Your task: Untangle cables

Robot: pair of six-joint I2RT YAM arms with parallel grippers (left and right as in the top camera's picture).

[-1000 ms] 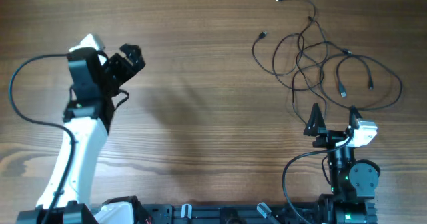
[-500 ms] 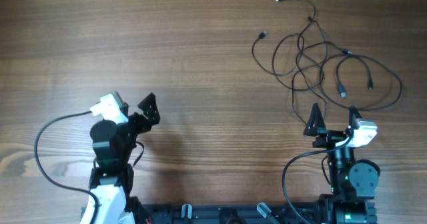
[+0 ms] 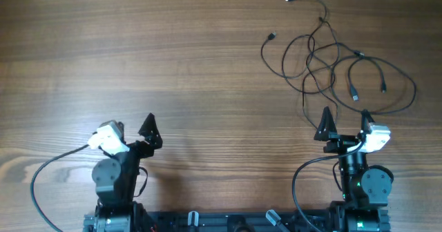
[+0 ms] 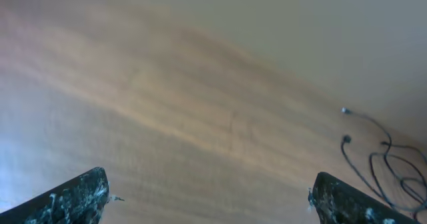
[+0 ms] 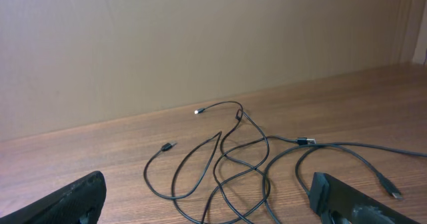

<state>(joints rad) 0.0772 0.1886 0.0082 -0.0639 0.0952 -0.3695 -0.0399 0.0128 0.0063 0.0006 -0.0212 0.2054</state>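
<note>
The cables [image 3: 323,51] are thin black wires with tiny plug ends, lying in loose overlapping loops on the wooden table at the far right. My right gripper [image 3: 344,121] is open and empty, just short of the nearest loops. In the right wrist view the cables [image 5: 240,115] lie ahead between the open fingers [image 5: 207,204]. My left gripper [image 3: 131,128] is open and empty at the near left, far from the cables. In the left wrist view its fingers [image 4: 210,204] are wide apart and the cables [image 4: 388,159] show at the right edge.
The wooden table [image 3: 173,59] is bare on its left and middle. Thick black robot cables loop beside each arm base, on the left [image 3: 41,173] and on the right [image 3: 298,173], at the near edge. A plain wall [image 5: 200,44] stands behind the table.
My left arm has pulled back from the mid-left of the table to the near edge. The right arm and the cables have not moved.
</note>
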